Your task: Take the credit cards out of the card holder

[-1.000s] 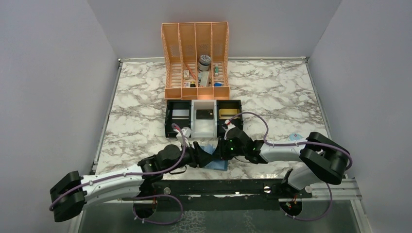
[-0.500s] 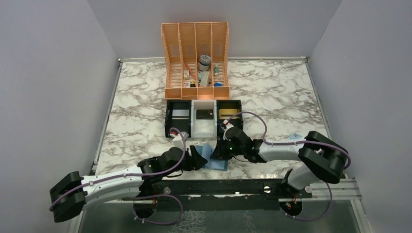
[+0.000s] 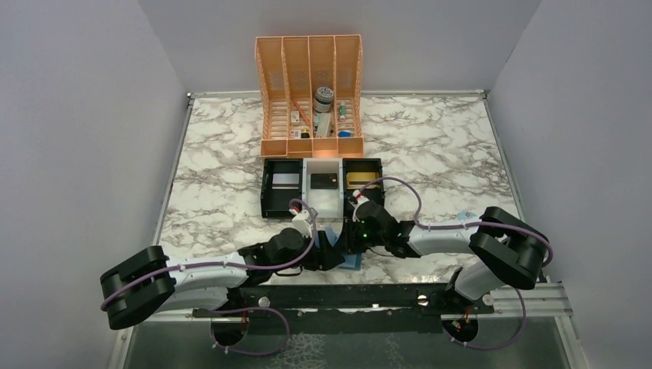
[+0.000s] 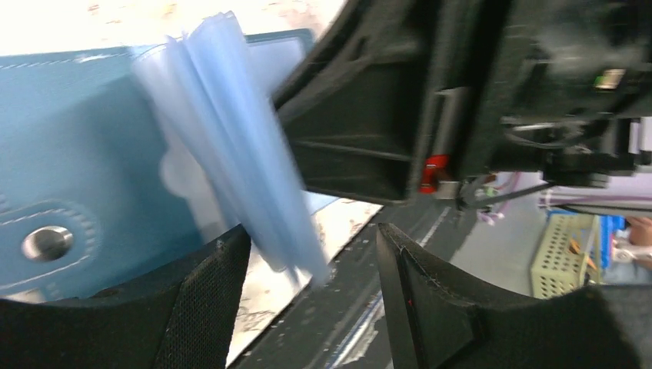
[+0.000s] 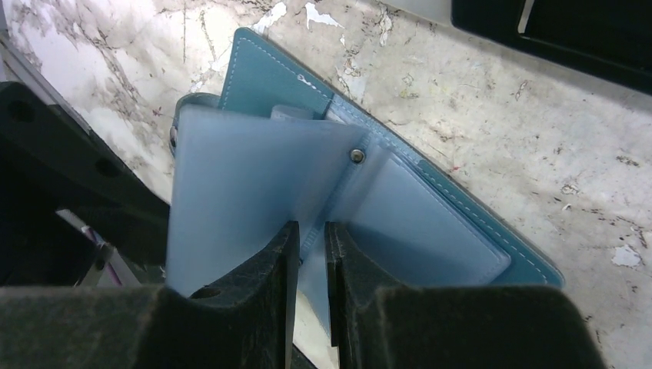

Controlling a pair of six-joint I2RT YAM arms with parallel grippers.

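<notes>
The blue card holder (image 3: 343,256) lies open on the marble near the front edge, between my two grippers. Its clear plastic sleeves (image 5: 231,177) stand up fanned, and no card shows in them. My right gripper (image 5: 307,231) is shut on the sleeves from above, also visible in the top view (image 3: 352,237). My left gripper (image 4: 307,246) is open, with the sleeves' fanned edge (image 4: 238,169) between its fingers; it sits left of the holder (image 3: 329,254). A gold credit card (image 3: 360,179) lies in the tray's right compartment.
The black-and-white tray (image 3: 323,209) stands just behind the holder, with a silver-white card (image 3: 285,181) and a dark card (image 3: 324,182) in it. An orange file rack (image 3: 310,92) stands at the back. A pale blue packet (image 3: 467,217) lies right. A black rail (image 3: 346,296) runs along the near edge.
My left arm drew back, then swung right and in toward the holder, and its jaws widened slightly. The right gripper held still on the sleeves.
</notes>
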